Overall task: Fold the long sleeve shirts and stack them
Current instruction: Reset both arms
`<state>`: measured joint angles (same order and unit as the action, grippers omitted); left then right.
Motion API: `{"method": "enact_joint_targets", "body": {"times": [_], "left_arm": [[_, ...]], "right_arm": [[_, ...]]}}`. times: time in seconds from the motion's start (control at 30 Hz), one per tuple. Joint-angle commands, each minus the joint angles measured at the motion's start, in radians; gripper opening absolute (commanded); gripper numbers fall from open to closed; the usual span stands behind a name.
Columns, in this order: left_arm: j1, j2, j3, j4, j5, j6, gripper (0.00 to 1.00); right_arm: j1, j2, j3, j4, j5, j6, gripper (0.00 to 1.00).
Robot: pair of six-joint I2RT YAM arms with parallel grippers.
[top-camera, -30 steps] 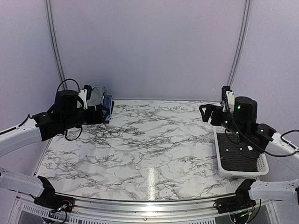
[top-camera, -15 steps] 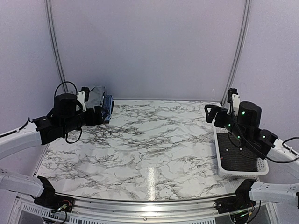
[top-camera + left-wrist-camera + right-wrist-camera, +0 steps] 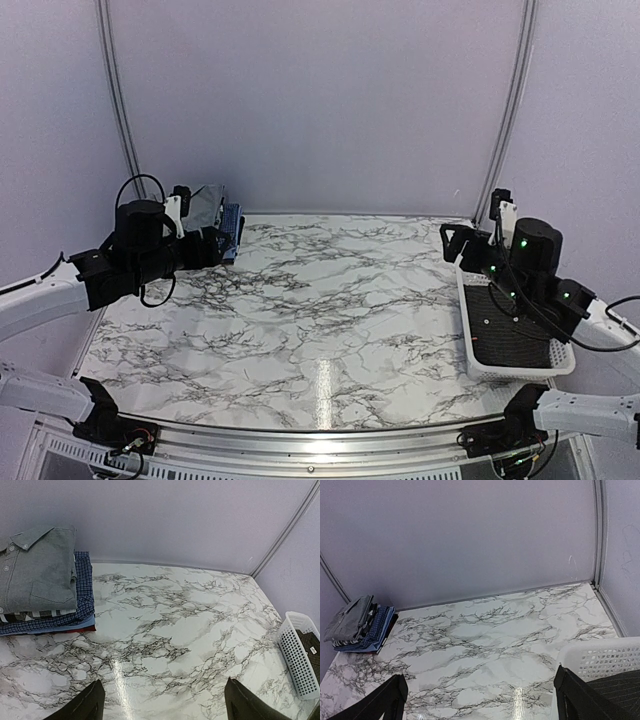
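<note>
Grey cloth tops the pile: the plain mid-grey button-front shirt [image 3: 37, 570] lies folded, collar towards the far edge, on a neat stack in the far left corner of the marble worktop [image 3: 320, 300]. Under it we see a thin black-and-white layer [image 3: 35, 614], then a blue checked shirt [image 3: 82, 597] whose side juts out past the grey one, a pale blue layer [image 3: 75, 625] and a thin reddish edge at the very bottom. Well apart from the stack, along the right edge, stands the white slatted basket [image 3: 468, 325], and in it lies a dark charcoal shirt [image 3: 510, 335], of which we make out only flat dark fabric and a small white tag. The left gripper [image 3: 162, 705] hangs in the air just beside the stack, above the worktop near the far left corner; its two fingers stand spread wide with nothing between them, only bare marble showing in the gap. The right gripper [image 3: 480, 700] hovers over the far end of the basket, near the far right corner, and its fingers too are spread wide, grasping nothing and touching neither the basket nor the cloth inside it.
</note>
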<state>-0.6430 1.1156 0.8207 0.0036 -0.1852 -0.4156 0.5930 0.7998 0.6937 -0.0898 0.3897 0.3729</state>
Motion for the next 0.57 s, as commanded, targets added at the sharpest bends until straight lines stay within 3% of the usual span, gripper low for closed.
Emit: {"method": "enact_joint_targets", "body": {"times": [0.0,0.53], "left_arm": [[-0.004,-0.028,-0.008,0.043,-0.011,-0.003,0.85],[-0.004,-0.030,-0.013,0.044,-0.017,-0.002,0.85]], "right_arm": [[-0.009,-0.016,0.006,0.009,0.015,0.010,0.99],[-0.009,-0.004,0.009,0.007,0.013,0.002,0.99]]}}
